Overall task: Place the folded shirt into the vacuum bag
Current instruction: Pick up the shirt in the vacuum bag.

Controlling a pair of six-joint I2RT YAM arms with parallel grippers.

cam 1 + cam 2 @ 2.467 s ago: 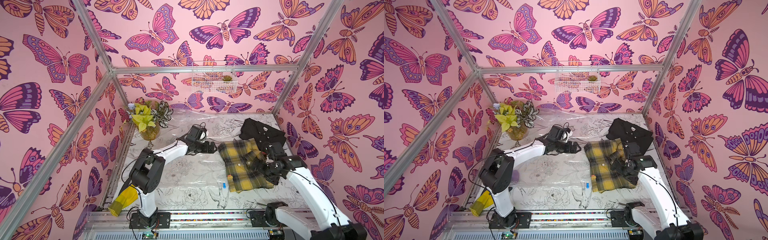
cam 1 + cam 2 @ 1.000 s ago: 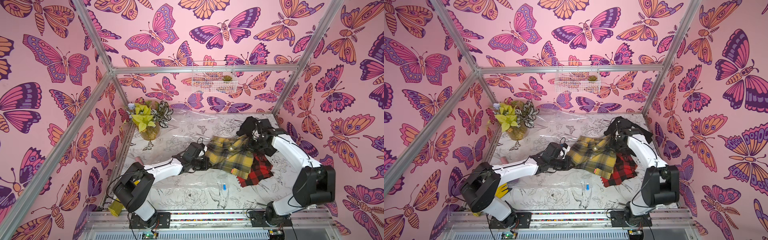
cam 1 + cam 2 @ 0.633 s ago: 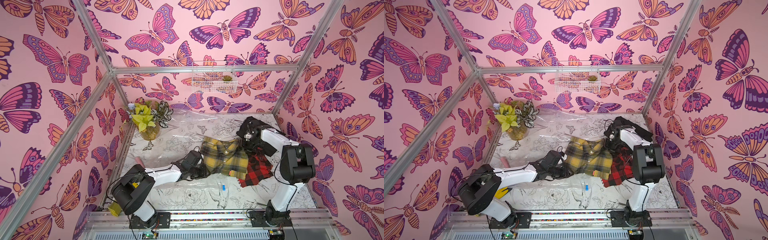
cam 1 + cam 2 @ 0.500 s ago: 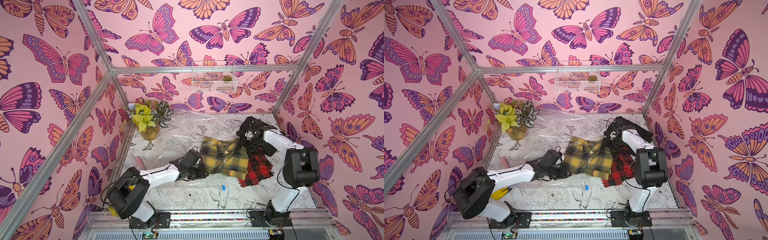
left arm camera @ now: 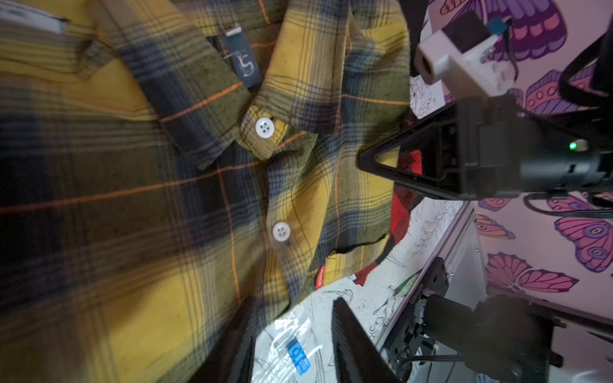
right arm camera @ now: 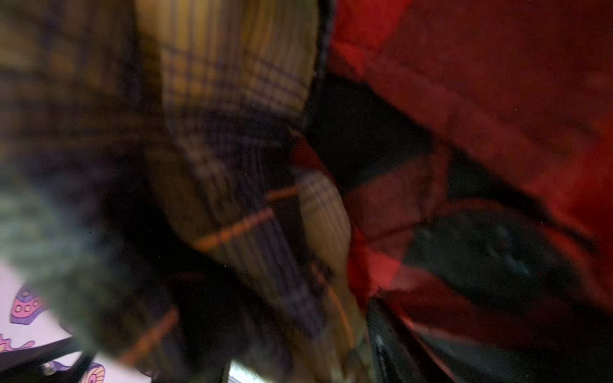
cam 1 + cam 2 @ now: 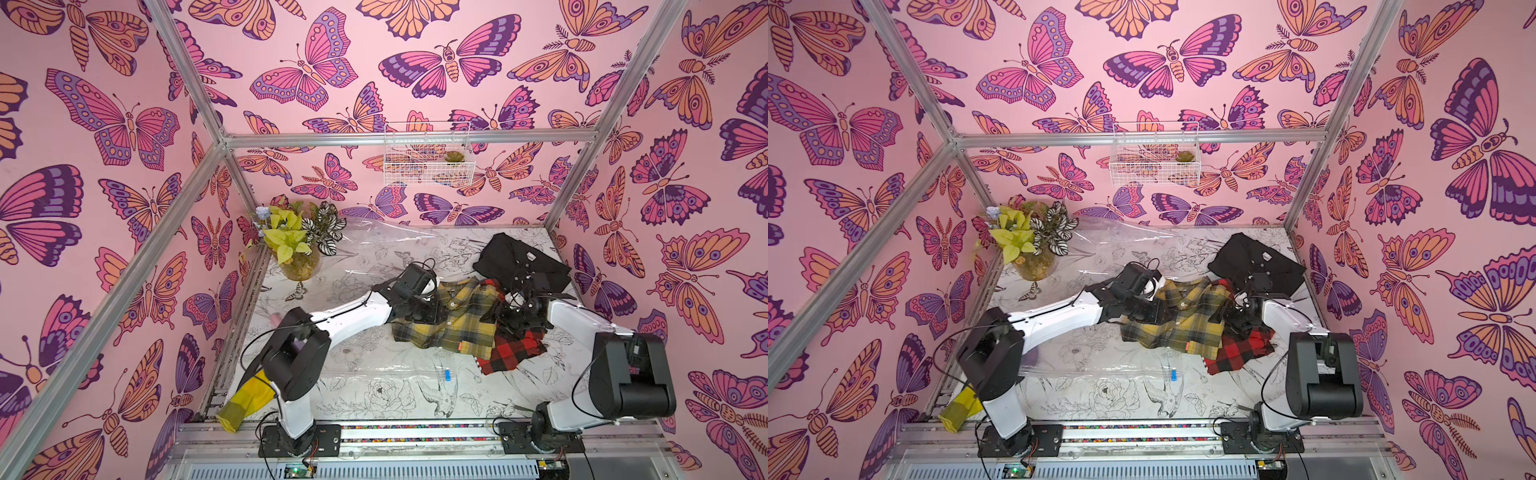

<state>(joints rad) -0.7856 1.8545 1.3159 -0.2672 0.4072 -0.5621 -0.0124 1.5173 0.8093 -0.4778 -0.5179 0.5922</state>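
Item: folded shirt, yellow plaid (image 7: 453, 324), one piece, collar and two white buttons facing up. Location: it lies spread at mid-table over the vacuum bag (image 7: 386, 370), with its right edge overlapping a red plaid shirt (image 7: 511, 357). The bag's blue zip slider (image 7: 447, 375) sits just beyond the near hem. I cannot tell whether the cloth is inside the clear film or only on top of it. Change against a second ago: the item no longer hangs lifted between my two grippers but is down and flat. It also lies further left than a couple of seconds back, when it was at the right near the black shirt (image 7: 515, 257). My left gripper (image 5: 292, 308): jaws apart, only bag film between them, one finger beside the hem, so released. My right gripper (image 7: 513, 318): low at the shirt's right edge over the red plaid. Its wrist view is a blur, so I cannot say whether it is released or clenched. Judgement: the transfer toward the bag is made, but insertion is unconfirmed. The part on the red plaid probably still needs shifting.
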